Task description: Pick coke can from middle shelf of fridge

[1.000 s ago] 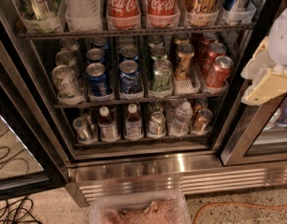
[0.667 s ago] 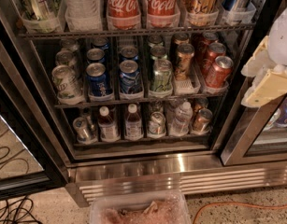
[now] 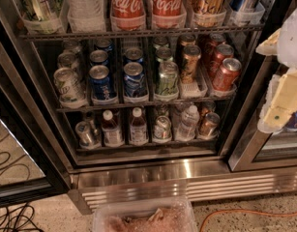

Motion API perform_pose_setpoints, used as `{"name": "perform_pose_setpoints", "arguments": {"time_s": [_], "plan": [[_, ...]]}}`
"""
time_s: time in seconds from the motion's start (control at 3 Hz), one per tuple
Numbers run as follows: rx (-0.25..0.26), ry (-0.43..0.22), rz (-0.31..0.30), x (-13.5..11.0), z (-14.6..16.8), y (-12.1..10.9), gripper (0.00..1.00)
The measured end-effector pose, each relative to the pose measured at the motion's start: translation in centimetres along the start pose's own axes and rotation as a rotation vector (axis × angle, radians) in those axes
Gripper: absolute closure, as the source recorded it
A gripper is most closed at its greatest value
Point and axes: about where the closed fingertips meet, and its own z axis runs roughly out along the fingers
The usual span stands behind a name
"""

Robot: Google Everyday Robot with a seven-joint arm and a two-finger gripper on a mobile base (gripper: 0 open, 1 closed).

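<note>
Gripper: the gripper (image 3: 282, 99) hangs at the right edge of the view, in front of the fridge's right door post, level with the middle and lower racks.
Arm pose: a white part sits above and a cream part slants down to the left below it; only this end shows, the rest runs out of view to the right.
Grip state: open; it holds nothing that can be seen.
Coke can: the coke can (image 3: 227, 74) stands at the front of the rightmost row, leaning slightly, with more red cans behind it; it is left of the gripper and apart from it.
Middle shelf: the middle shelf (image 3: 148, 102) is a wire rack with clear trays; its rows, left to right, are silver, blue, blue, green, bronze, red.
Fridge: the fridge (image 3: 186, 170) is open, with a steel sill.
Above: Coca-Cola cans (image 3: 127, 4).
Floor: a plastic tub (image 3: 143, 215).
</note>
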Motion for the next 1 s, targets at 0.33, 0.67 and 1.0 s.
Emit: {"name": "perform_pose_setpoints", "arguments": {"time_s": [0.33,0.67,1.0], "plan": [[0.0,0.0,0.0,0.0,0.01,0.0,0.0],[-0.006,-0.029,0.0,-0.12,0.3,-0.14,0.0],[-0.02,-0.121,-0.006,-0.02,0.45,-0.08,0.0]]}}
